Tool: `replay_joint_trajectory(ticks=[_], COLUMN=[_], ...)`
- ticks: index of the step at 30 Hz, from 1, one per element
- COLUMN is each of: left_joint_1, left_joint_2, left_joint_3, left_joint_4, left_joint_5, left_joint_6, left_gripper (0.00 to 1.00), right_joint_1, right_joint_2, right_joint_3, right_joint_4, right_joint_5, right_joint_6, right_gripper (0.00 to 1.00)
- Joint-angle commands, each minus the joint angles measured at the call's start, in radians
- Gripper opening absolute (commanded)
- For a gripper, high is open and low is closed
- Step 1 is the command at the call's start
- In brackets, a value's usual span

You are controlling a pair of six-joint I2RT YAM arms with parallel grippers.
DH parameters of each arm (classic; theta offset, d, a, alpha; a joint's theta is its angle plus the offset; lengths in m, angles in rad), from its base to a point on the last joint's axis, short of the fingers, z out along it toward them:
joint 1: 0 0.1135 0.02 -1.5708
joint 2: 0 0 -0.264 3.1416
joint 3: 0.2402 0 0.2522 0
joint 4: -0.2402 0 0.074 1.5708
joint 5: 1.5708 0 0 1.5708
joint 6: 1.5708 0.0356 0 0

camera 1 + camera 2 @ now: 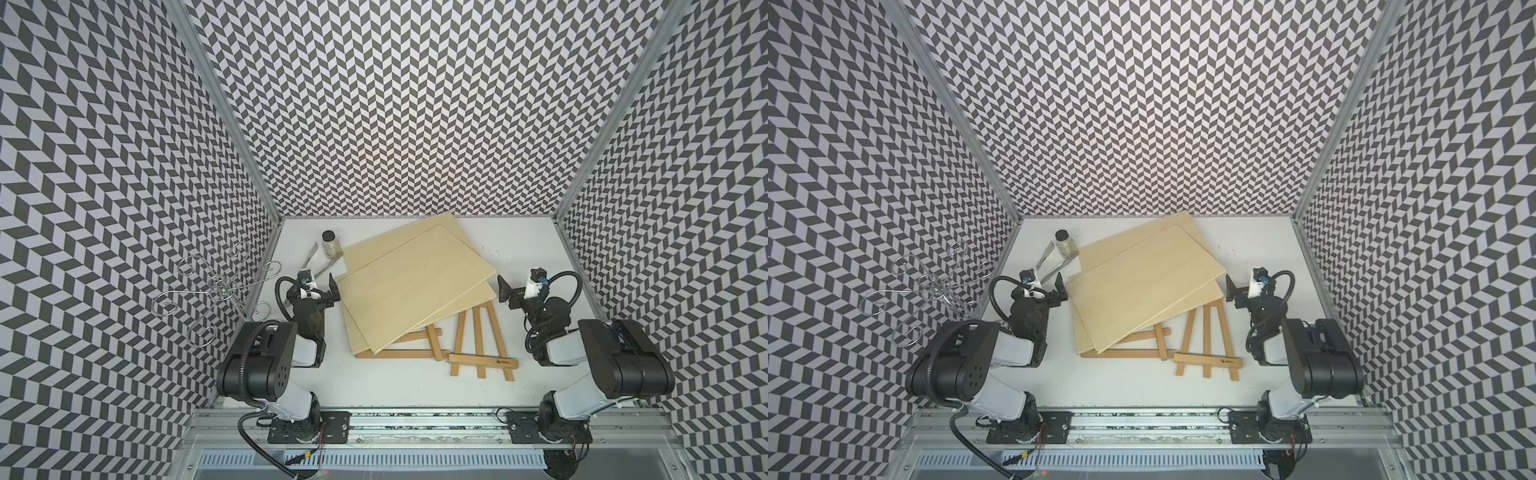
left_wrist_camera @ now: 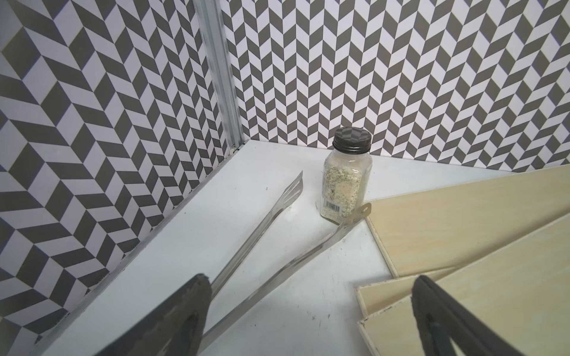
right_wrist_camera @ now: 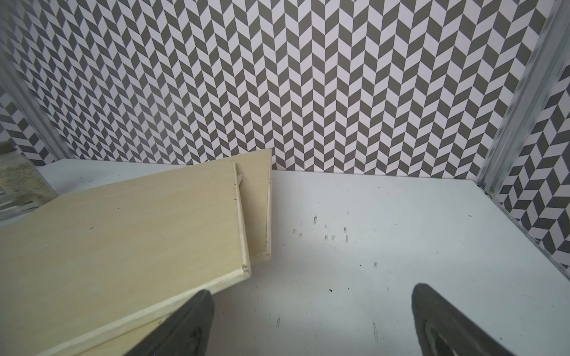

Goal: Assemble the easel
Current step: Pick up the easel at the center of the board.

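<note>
While neither arm holds anything | left gripper jaws wide | right gripper jaws wide | easel flat on table, top end under boards' near edge | second easel partly under boards

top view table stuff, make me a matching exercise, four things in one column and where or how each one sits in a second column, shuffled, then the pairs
Things
1 spice jar
2 tongs
3 small easel
4 wooden frame

Places or states
A partly under the stacked boards
B upright, black cap, far left corner
C lying flat on the bare table, all but the top end in view
D lying with arms spread, next to the jar

Pairs: 1-B, 2-D, 3-C, 4-A
</note>
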Motion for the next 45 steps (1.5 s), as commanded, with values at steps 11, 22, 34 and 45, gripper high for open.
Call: replay_joint_trajectory(ticks=[11, 22, 34, 45], left_joint_1=[-0.006, -0.005, -0.009, -0.207], left_joint_2=[-0.002, -0.005, -0.106, -0.174], left_joint_3=[0.012, 0.012, 0.133, 0.465], left_joint_4=[0.035, 0.031, -0.263, -0.953], left_joint_5=[-0.013, -0.012, 0.035, -0.03], left_joint_6=[0.004, 0.002, 0.026, -0.349], left_gripper=[0.99, 0.99, 0.99, 0.99], right_joint_1=[-0.001, 0.001, 0.001, 0.072], right_joint_2=[-0.003, -0.014, -0.024, -0.352], right_joint_3=[0.011, 0.017, 0.026, 0.371], right_joint_4=[0.046, 0.017, 0.002, -0.844], right_joint_5=[-0.001, 0.007, 0.008, 0.445], right_joint_6=[-0.005, -0.008, -0.006, 0.423], right_gripper=[0.99, 0.99, 0.73, 0.66])
